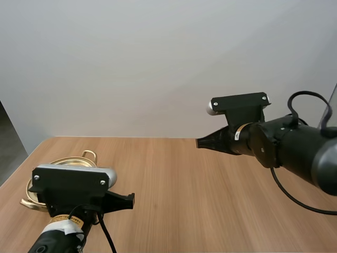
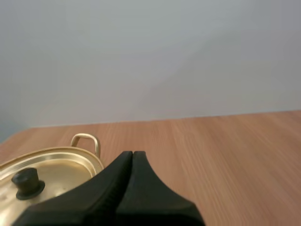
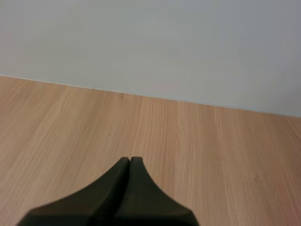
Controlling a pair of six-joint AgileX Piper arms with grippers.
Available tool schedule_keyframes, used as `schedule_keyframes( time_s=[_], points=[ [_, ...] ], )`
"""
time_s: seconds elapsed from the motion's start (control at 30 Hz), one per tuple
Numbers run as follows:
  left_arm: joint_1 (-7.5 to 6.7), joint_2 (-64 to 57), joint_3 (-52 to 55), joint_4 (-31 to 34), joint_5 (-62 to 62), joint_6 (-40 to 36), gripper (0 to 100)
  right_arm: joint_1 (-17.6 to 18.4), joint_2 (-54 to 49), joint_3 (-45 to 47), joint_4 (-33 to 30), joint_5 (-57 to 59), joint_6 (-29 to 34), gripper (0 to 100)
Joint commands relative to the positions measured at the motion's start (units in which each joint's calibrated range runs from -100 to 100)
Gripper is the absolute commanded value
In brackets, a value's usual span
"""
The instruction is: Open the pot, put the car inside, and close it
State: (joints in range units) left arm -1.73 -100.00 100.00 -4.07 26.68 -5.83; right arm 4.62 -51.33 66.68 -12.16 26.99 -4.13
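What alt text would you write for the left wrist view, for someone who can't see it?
My left gripper, its fingers shut together as one dark wedge and holding nothing, points out over a wooden table. Beside it sits a gold pot with its lid on, a black knob on top and a loop handle at the far rim.

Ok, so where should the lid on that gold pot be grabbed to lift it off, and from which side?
Grip the small black knob at the centre of the lid, coming down from above. It stands upright, proud of the nearly flat lid, so its sides can be pinched; the lid's edge lies close on the pot. The left gripper, shut now, is nearest.
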Motion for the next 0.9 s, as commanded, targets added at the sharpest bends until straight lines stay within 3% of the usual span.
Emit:
schedule_keyframes(
  time_s=[0.0, 0.27, 0.47, 0.87],
  points=[
    [0.00, 0.0, 0.0, 0.3, 3.5, 0.0, 0, -0.7, -3.9, 1.1, 0.6, -0.2, 0.0, 0],
    [0.00, 0.0, 0.0, 0.3, 3.5, 0.0, 0, -5.9, -9.4, 13.0, 1.3, -17.4, 0.0, 0],
    [0.00, 0.0, 0.0, 0.4, 3.5, 0.0, 0, -6.3, -16.9, 23.2, 1.3, -30.6, 0.0, 0],
    [0.00, 0.0, 0.0, 0.4, 2.8, 0.0, 0, -5.8, -27.0, 33.3, 0.9, -32.3, 0.0, 0]
  ],
)
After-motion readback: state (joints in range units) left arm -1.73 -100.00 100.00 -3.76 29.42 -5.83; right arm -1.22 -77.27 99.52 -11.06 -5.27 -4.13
